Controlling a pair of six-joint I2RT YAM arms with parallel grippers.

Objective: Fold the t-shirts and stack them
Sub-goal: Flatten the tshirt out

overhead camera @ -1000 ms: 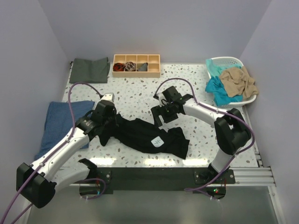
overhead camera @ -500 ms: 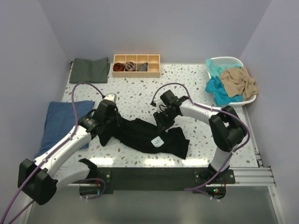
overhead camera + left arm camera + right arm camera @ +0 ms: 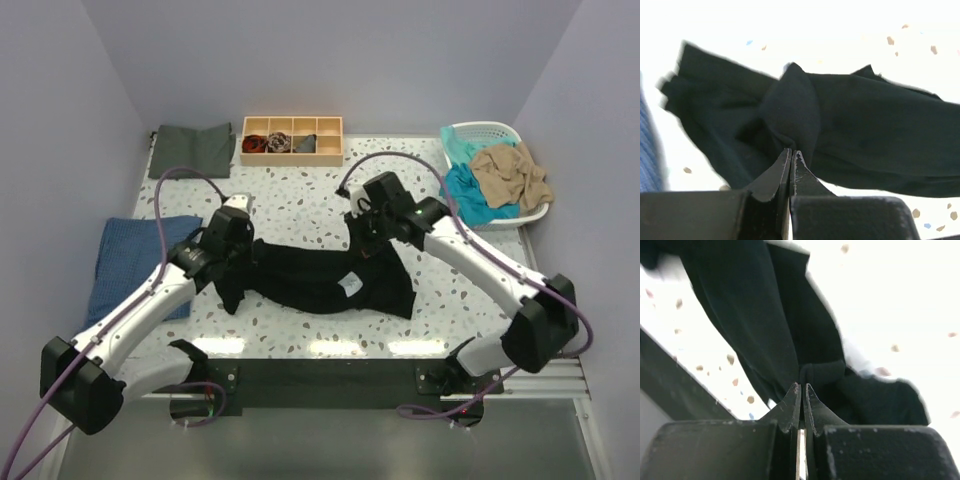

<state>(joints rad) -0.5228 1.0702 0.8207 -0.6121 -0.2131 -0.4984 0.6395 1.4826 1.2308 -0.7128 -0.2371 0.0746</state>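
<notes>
Left gripper (image 3: 791,156) and right gripper (image 3: 801,389) each clamp a thin black shirt (image 3: 870,125) fold; stretched between the jaws, it may slip out.

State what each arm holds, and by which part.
Black t-shirt: left jaws pinch a bunched fold at its left end, right jaws a hemmed edge near its right end.

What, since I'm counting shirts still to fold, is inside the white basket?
The white basket holds a crumpled tan t-shirt lying on a teal t-shirt, both spilling over its rim. Anything beneath them is covered, so the count may be short.
</notes>
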